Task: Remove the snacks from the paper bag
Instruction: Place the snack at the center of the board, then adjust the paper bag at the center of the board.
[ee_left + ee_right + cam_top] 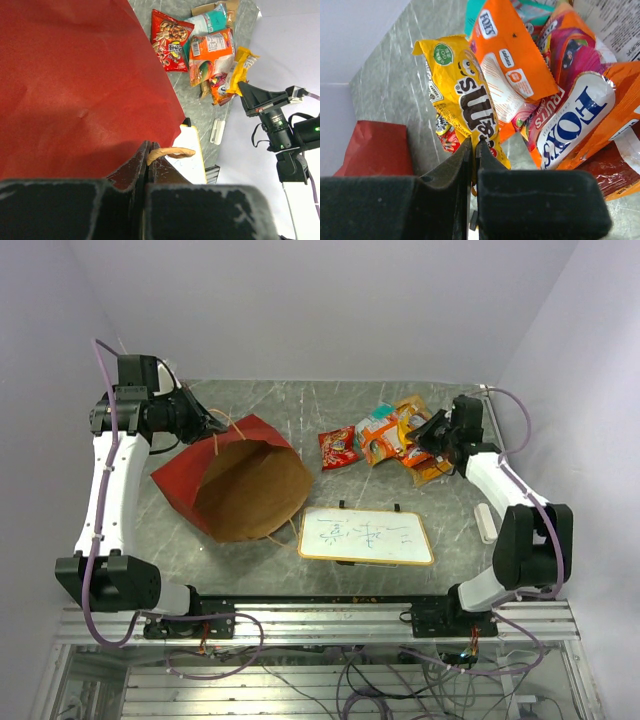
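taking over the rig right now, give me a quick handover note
Grippers: left gripper is shut on the string handle of the paper bag. The right gripper is shut on the yellow packet.
Things: the bag lies on its side, mouth toward the arm bases. The snack pile sits on the table to its right.
Done: no packet shows inside the bag in the top view.
Left: probably release the yellow packet at the pile, check the bag's deep end, let go of the handle.
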### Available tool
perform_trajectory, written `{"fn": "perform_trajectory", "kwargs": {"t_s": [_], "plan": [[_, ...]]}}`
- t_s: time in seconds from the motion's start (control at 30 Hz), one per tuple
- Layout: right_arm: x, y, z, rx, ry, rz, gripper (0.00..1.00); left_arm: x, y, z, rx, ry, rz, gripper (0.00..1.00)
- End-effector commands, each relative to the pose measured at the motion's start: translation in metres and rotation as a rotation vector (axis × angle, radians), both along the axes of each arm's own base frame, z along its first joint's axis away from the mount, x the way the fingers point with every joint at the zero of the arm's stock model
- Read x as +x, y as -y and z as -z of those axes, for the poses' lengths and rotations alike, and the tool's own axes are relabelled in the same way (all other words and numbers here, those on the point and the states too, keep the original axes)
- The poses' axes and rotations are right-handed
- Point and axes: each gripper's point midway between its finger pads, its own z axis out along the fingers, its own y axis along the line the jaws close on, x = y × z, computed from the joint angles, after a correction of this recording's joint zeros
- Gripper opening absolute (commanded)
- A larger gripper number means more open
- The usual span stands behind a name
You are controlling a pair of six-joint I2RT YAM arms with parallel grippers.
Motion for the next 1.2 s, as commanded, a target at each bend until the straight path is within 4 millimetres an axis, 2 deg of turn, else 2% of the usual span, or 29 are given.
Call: {"fn": "perform_trajectory", "kwargs": {"t_s": [0.0, 0.17, 0.37, 0.53, 0.7, 0.8, 1.0, 1.17], "plan": [[0.007, 0.000, 0.011, 0.078, -0.015, -0.019, 0.00, 0.009, -0.001, -0.016, -0.020, 0.051, -0.009, 0.07], [0.019, 0.016, 0.023, 0.090, -0.015, -0.033, 0.00, 0.011, 0.001, -0.016, -0.036, 0.052, -0.007, 0.07], [0.019, 0.023, 0.016, 0.018, -0.010, -0.093, 0.34, 0.014, 0.004, -0.020, -0.058, 0.063, -0.006, 0.07], [0.017, 0.030, -0.009, -0.074, 0.039, -0.117, 0.53, 0.019, 0.007, -0.031, -0.087, 0.094, -0.002, 0.07], [0.020, 0.031, -0.038, -0.137, 0.095, -0.157, 0.58, 0.028, 0.014, -0.043, -0.144, 0.118, 0.004, 0.07], [0.020, 0.027, -0.047, -0.166, 0.113, -0.182, 0.60, 0.035, 0.019, -0.051, -0.194, 0.137, 0.008, 0.07], [0.015, 0.008, -0.048, -0.238, 0.120, -0.262, 0.61, 0.047, 0.027, -0.069, -0.294, 0.164, 0.010, 0.07], [0.013, -0.006, -0.048, -0.259, 0.137, -0.302, 0.61, 0.062, 0.034, -0.096, -0.399, 0.208, 0.009, 0.07]]}}
